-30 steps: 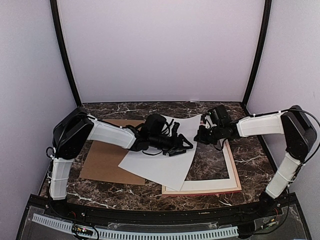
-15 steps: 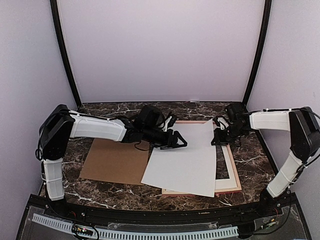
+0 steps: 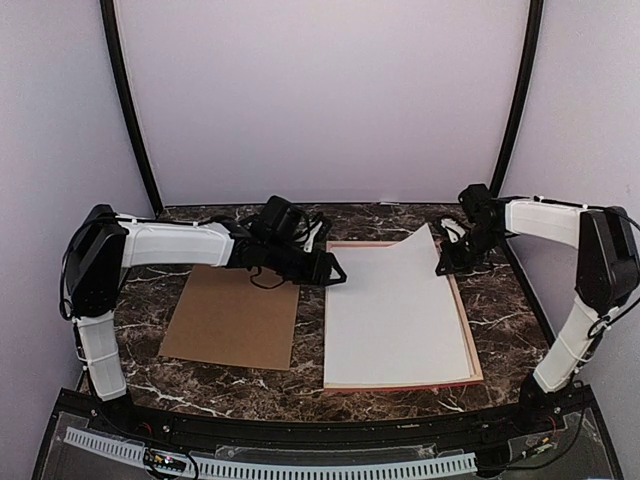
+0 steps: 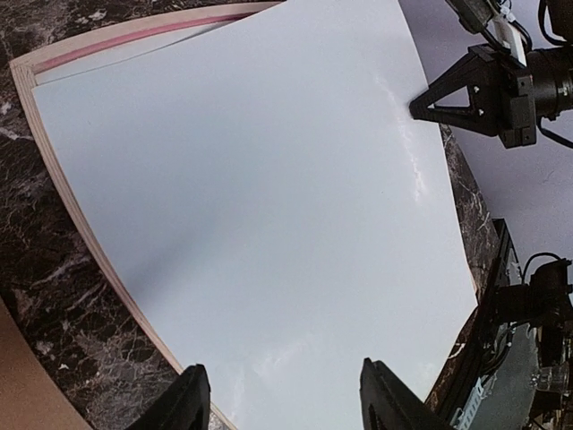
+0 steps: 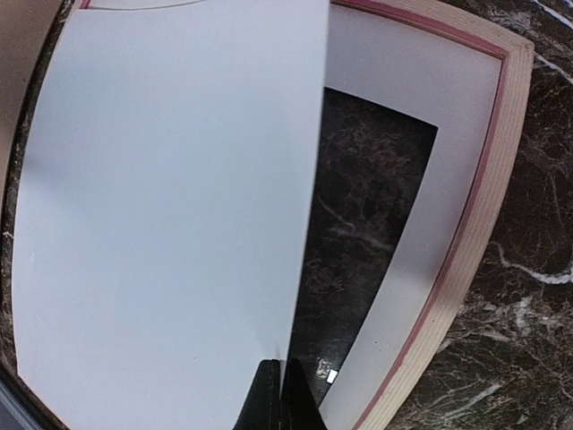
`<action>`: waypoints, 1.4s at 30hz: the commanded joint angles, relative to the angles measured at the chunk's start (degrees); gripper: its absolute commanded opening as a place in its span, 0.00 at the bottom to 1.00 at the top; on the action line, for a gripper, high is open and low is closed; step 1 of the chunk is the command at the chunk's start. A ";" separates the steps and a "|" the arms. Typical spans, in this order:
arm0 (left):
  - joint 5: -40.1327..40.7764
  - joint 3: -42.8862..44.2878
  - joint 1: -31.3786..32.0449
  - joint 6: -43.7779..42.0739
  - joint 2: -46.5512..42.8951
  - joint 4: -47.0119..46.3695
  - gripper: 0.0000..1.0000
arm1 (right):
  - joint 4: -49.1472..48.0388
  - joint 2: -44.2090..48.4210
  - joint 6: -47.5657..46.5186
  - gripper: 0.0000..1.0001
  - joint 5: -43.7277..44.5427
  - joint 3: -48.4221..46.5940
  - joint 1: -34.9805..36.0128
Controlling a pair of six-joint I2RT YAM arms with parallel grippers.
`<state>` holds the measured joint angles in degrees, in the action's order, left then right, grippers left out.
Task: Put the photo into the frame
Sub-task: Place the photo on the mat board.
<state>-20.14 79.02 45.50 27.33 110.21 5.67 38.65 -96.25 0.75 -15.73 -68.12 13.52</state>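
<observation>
The photo (image 3: 395, 310) lies blank white side up over the frame (image 3: 400, 384), covering nearly all of it. Its far right corner is lifted. My right gripper (image 3: 442, 268) is shut on that raised edge, fingers pinched flat on the paper (image 5: 280, 363). In the right wrist view the photo (image 5: 170, 197) stands above the frame's pink-and-wood rim (image 5: 501, 179). My left gripper (image 3: 335, 272) is open at the frame's far left corner. Its fingers are spread above the photo (image 4: 260, 206) and hold nothing (image 4: 282, 365). The frame's pink edge (image 4: 134, 34) shows there too.
A white mat board (image 5: 448, 206) with a cut-out window sits inside the frame under the photo. A brown hardboard panel (image 3: 235, 320) lies flat on the marble table left of the frame. The enclosure walls stand close behind and beside the arms.
The photo has swung right from lying askew across the table to lying square over the frame. The right gripper moved right, the left one slightly toward the far edge; the left one now stands open.
</observation>
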 commanded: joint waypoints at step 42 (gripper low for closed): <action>5.44 -2.29 -2.45 -2.90 -6.77 6.47 0.70 | -3.07 -8.26 2.67 0.00 -7.71 -3.88 -4.37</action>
<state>-15.35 77.52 43.29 25.45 106.80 10.61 38.33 -105.34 0.60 -21.89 -73.60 9.32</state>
